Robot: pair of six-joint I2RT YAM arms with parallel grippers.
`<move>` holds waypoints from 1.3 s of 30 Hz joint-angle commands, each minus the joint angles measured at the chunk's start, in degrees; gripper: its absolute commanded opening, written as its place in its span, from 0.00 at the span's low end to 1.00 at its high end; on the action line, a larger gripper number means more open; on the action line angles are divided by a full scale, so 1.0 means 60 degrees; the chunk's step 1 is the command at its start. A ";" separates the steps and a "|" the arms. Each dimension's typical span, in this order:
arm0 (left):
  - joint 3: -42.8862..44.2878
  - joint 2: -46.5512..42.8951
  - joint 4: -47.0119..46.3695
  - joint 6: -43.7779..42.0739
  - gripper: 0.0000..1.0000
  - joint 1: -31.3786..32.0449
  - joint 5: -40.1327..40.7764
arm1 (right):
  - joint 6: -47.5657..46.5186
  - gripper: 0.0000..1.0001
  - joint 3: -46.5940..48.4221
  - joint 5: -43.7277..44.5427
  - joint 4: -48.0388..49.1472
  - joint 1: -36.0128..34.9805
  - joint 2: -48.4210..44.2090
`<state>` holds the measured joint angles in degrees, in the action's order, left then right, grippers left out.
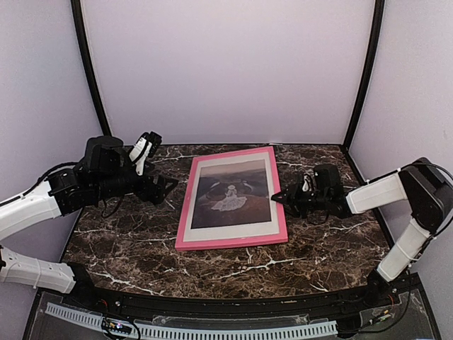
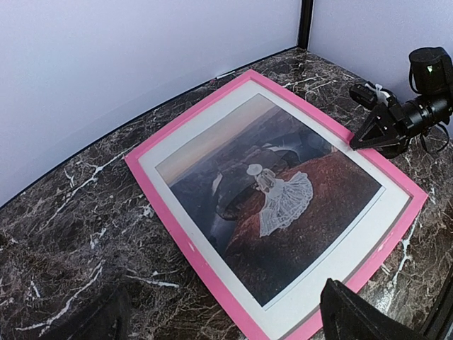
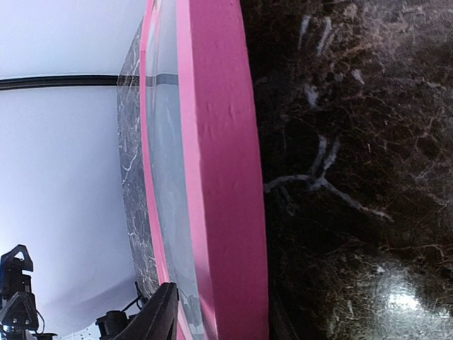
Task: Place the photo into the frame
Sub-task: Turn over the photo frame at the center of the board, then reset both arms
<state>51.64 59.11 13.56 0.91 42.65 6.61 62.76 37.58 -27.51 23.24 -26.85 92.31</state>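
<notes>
The pink frame (image 1: 230,241) lies tilted on the marble table (image 1: 127,241), right side raised, front face up. The photo (image 1: 230,193) sits inside it, a dark scene with a white-dressed figure and a white border. My left gripper (image 1: 168,186) is open and empty, hovering just left of the frame. The left wrist view shows the frame (image 2: 190,247) and the photo (image 2: 276,205) beyond the wide-apart fingers (image 2: 350,312). My right gripper (image 1: 277,198) is open at the frame's right edge. In the right wrist view that pink edge (image 3: 226,177) lies between the jaws, and one finger (image 3: 159,315) is over the front face.
Pale walls with black corner posts (image 1: 359,78) close in the table at the back and sides. Bare marble lies in front of the frame and to its left. The arm bases and a cable rail (image 1: 212,327) run along the near edge.
</notes>
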 commanded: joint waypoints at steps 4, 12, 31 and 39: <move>-0.0324 -0.0376 0.0131 0.0347 0.96 0.0005 -0.0039 | -0.0403 0.46 -0.0253 -0.0368 0.0788 -0.0038 0.0331; -0.0535 -0.0449 0.0227 0.0620 0.96 0.0003 0.0166 | -0.1203 0.54 -0.0139 -0.0171 -0.0146 -0.0045 0.0564; -0.1097 -0.1160 0.0583 0.1391 0.99 0.0007 0.1982 | -0.5350 0.80 0.1880 0.3160 -0.6275 -0.0037 -0.0500; -0.1659 -0.1810 0.0384 0.2201 0.99 -0.0005 0.3784 | -0.6357 0.99 0.2564 0.4327 -0.7490 -0.0033 -0.0647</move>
<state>43.20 50.52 16.51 10.37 42.65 20.99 29.50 49.95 -6.72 -16.43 -26.89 89.97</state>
